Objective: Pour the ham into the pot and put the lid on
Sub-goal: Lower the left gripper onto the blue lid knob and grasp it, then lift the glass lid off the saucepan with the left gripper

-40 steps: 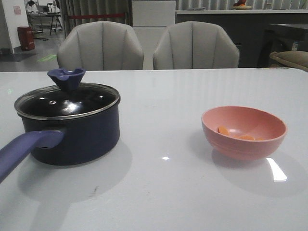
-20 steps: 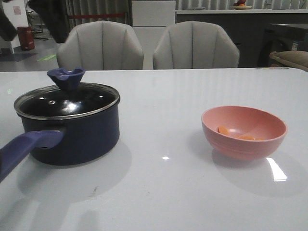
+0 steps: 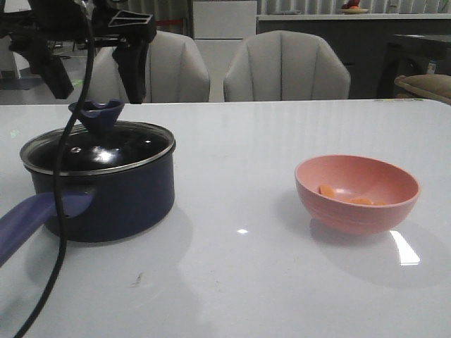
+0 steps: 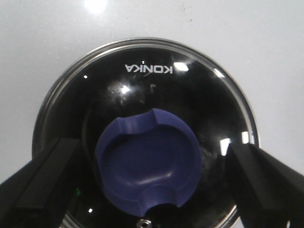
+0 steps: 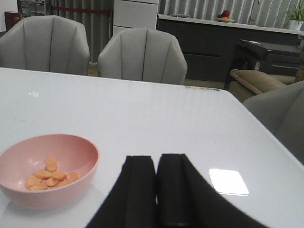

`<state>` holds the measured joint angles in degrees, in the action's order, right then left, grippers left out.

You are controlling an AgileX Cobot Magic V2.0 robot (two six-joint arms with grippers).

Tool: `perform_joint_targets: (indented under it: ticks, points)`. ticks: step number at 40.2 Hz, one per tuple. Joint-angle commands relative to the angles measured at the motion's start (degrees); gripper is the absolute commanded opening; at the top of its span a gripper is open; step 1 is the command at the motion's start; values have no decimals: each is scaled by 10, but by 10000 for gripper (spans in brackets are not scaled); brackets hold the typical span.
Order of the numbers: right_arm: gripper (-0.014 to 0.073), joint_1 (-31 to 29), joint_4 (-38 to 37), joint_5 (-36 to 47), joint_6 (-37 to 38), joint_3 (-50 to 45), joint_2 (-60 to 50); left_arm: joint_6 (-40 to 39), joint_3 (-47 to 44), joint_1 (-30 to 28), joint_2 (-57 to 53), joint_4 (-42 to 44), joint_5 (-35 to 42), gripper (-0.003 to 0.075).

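Glass lid [image 3: 99, 149] seated on pot [image 3: 106, 193], left of bowl [image 3: 358, 193] holding ham [image 5: 50, 176]. Likely heavy, slick, breakable; best gripped at flared knob [image 4: 148, 174]. Left gripper [image 3: 88, 70] spread wide above knob. Right gripper [image 5: 156, 190] pressed together, empty.

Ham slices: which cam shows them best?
Right wrist view: it looks down into the pink bowl, showing the ham slices separately. Front view shows only a few ham edges over the rim. Left wrist view: none.
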<state>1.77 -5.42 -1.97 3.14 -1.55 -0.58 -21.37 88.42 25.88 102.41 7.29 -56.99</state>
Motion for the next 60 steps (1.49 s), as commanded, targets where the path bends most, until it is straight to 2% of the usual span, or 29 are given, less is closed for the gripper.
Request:
perform_joint_targets:
  ticks: [1,14,24,27,38,48,53,60]
  points:
    - [148,-3,-6,45,-4,3,-12,-22,21,1,-15,14,11,627]
    - [148,-3,-6,45,-4,3,-12,-30,23,1,10,-2,14,610]
    - [148,-3,-6,45,-4,3,-12,-34,28,1,10,-2,11,379]
    - [148,-3,-6,45,-4,3,-12,-34,28,1,10,-2,11,341]
    - [148,-3,-6,45,-4,3,-12,-33,40,1,-1,-3,-9,334]
    - [148,-3,-6,45,-4,3,-12,6,40,-8,-53,18,-11,333]
    - [148,-3,-6,45,-4,3,-12,39,30,-40,-81,18,-23,333]
    - [148,-3,-6,45,-4,3,-12,61,-26,-133,-129,18,-12,333]
